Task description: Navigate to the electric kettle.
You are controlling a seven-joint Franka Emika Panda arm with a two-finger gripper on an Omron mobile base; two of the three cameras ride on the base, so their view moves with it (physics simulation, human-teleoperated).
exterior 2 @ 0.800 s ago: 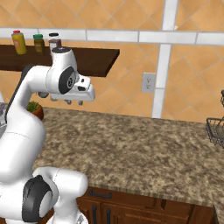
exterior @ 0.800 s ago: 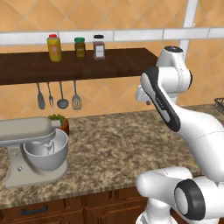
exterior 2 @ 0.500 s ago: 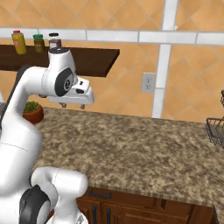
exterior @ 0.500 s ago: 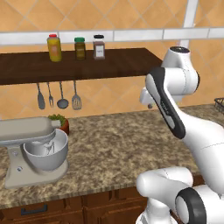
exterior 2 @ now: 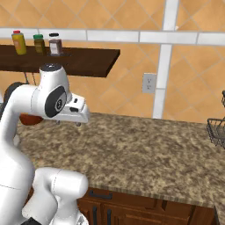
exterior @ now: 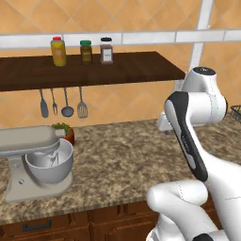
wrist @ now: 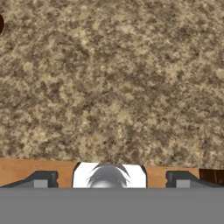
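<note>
Nearest the base, along the front edge, ran the wooden cabinet (exterior 2: 145,206) with its dark drawer handles, and above it the speckled stone counter (exterior 2: 145,154). Over that counter the gripper (wrist: 109,178) pointed straight down, its two dark fingertips (wrist: 40,179) set wide apart with the robot's own white base and some wood between them; it held nothing. From the right base view the hand (exterior 2: 72,112) hung folded close by the arm's shoulder, above the counter and clear of it.

On the left part of the counter stood a stand mixer (exterior: 35,162) with its metal bowl, and just behind it a small potted plant (exterior: 63,132). At the far right edge a wire basket (exterior 2: 216,132) peeked in. Farther back, against the tiled wall, utensils (exterior: 63,103) hung under a dark wooden shelf (exterior: 94,70), and on the shelf sat three jars (exterior: 84,51). A wall socket (exterior 2: 148,82) sat beside the pale tile strip.

As for the electric kettle, none of these views took it in, so its place could not be told; the base likely had more driving or turning to do. Judging from the task alone, such a kettle would be rigid, smooth-sided and heavier if filled, best taken by its side handle, though this task asked only to reach it.
</note>
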